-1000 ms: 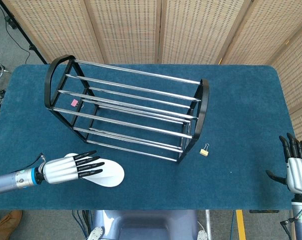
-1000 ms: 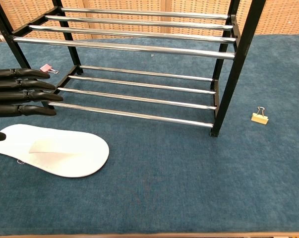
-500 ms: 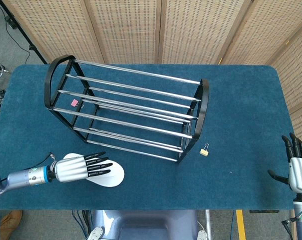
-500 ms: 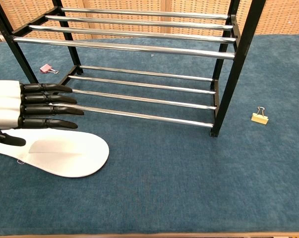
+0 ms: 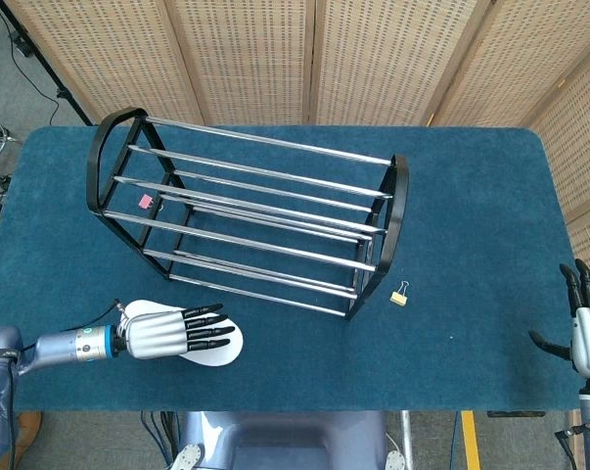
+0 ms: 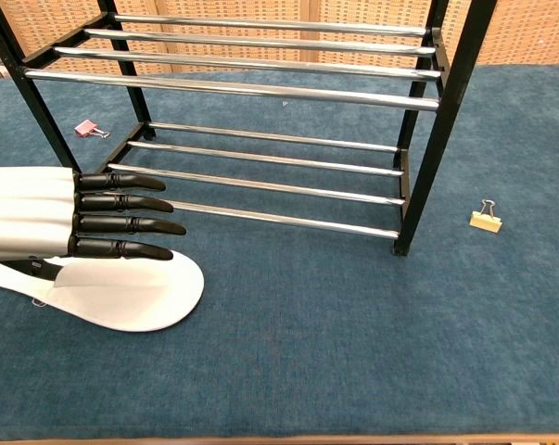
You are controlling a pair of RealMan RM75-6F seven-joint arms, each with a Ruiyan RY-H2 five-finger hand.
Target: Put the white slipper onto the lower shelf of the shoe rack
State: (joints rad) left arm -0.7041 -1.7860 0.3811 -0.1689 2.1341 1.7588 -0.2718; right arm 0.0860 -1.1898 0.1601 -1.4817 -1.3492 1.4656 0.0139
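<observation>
The left hand (image 6: 66,211) hovered flat over the white slipper (image 6: 140,292), fingers straight and apart, holding nothing: the grasp step. Next, fingers must close around it, then carry it to the shoe rack (image 5: 246,220).

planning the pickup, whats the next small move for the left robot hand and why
Probably lower the left robot hand and close its fingers on the white slipper. The hand is flat and open over the slipper's rear half without gripping it, and the slipper lies on the table in front of the shoe rack, not on the lower shelf.
</observation>
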